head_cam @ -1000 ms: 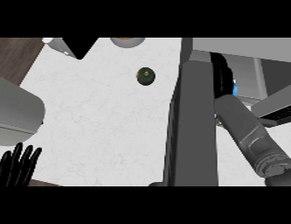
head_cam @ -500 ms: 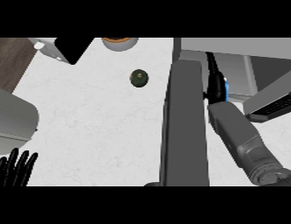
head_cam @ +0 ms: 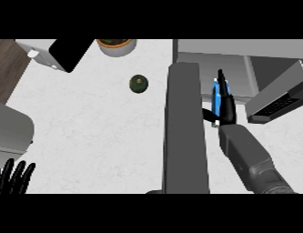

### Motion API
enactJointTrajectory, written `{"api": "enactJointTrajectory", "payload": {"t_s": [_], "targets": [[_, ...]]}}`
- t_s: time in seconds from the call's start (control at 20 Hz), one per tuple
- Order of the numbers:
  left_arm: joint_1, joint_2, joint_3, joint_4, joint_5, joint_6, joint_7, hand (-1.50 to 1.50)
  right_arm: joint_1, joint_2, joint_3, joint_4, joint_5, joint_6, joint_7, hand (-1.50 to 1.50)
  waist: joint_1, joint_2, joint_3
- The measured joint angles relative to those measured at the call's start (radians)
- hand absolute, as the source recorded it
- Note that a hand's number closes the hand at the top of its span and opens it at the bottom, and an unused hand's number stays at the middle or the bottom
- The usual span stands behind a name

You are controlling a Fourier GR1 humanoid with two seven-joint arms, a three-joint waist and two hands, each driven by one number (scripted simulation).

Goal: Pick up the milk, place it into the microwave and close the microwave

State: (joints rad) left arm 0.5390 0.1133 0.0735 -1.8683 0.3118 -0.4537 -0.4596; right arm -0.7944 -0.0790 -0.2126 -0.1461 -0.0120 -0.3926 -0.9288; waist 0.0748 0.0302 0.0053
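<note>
Milk carton [head_cam: 218,89] blue and white, seen as a narrow sliver, long axis running up-down in view, just right of the open microwave door [head_cam: 183,132], right hand [head_cam: 224,105] fingers nearly straight beside it, left hand [head_cam: 8,178] fingers straight and spread at lower left.

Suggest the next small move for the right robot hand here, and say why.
Probably draw the hand back from the milk: the right robot hand is open alongside it beside the open door.
</note>
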Motion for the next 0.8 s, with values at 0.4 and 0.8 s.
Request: {"api": "enactJointTrajectory", "payload": {"t_s": [0.4, 0.8], "targets": [[0.054, -0.016, -0.023, -0.036, -0.020, -0.002, 0.018, -1.50, 0.097, 0.015, -0.013, -0.006, -0.009, 0.104, -0.099, -1.50, -0.028, -0.013, -0.002], [0.055, -0.037, -0.077, -0.030, -0.110, 0.012, 0.034, -1.50, 0.225, 0.016, 0.026, -0.064, 0.012, 0.239, -0.136, -1.50, -0.059, -0.030, -0.007]]}}
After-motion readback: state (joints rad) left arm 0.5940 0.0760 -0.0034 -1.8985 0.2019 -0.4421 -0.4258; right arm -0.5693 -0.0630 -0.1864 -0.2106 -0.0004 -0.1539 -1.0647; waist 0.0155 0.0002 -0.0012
